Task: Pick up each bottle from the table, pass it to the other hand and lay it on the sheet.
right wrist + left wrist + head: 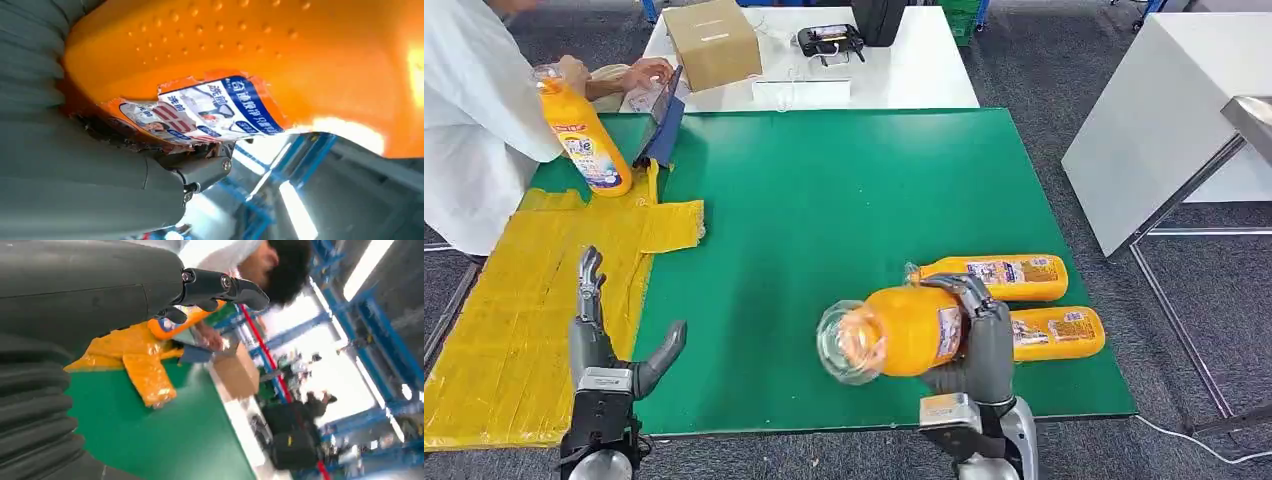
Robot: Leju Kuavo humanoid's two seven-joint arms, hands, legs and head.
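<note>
Green mat-covered table [844,200], crinkled yellow sheet [514,320] at 9 o'clock, grey carpet around. Right hand [974,335] clamped on orange plastic bottle [904,330]; left hand [609,340] spread, empty.

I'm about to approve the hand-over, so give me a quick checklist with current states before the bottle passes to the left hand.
1. Right hand grips the orange bottle, lifted off the green mat: ok.
2. Left hand is free, fingers apart: ok.
3. Hands close enough to pass: not ok, they are well apart.
4. Yellow sheet has bare room: ok.
5. Person holds another bottle at the sheet's far end: not ok.
6. Grip firmness: cannot tell.
</note>
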